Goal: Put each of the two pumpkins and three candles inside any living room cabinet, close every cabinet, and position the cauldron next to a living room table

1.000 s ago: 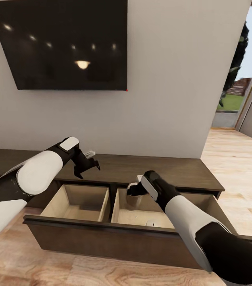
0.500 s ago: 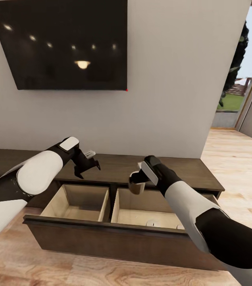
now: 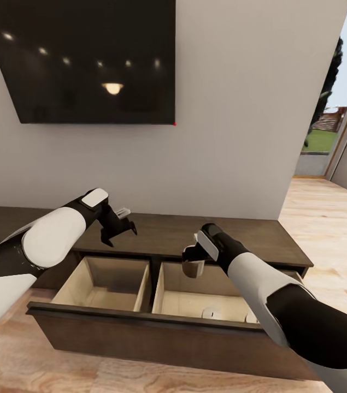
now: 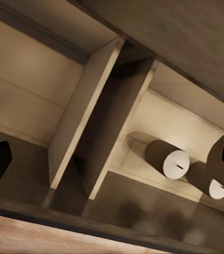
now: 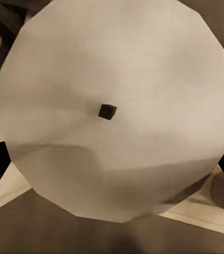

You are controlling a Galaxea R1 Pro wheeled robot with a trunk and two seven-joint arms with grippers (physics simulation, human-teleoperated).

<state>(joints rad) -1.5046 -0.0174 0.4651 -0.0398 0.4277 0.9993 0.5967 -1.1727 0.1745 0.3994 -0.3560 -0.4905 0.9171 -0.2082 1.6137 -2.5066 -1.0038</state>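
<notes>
A low dark-brown cabinet runs along a pale wall under a black wall-mounted TV. Its wide drawer is pulled out toward the viewer over a light wood floor. A central divider splits the drawer's pale tan inside into two compartments.

The compartment on the left side has nothing showing in it. The compartment on the right side holds two candles. One candle stands upright near the front wall, its white top and dark wick facing up. A second candle stands just beside it, partly hidden behind the right arm. In the left wrist view the same pair appears as two short grey cylinders, first candle and second candle, close together against the drawer's front wall.

The right hand is above the back of the right-side compartment, fingers closed on a third candle that hangs below them. In the right wrist view that candle's round pale top with its small dark wick sits between the two dark fingertips.

The left hand hovers over the cabinet top, above the left-side compartment, fingers spread apart and holding nothing.
</notes>
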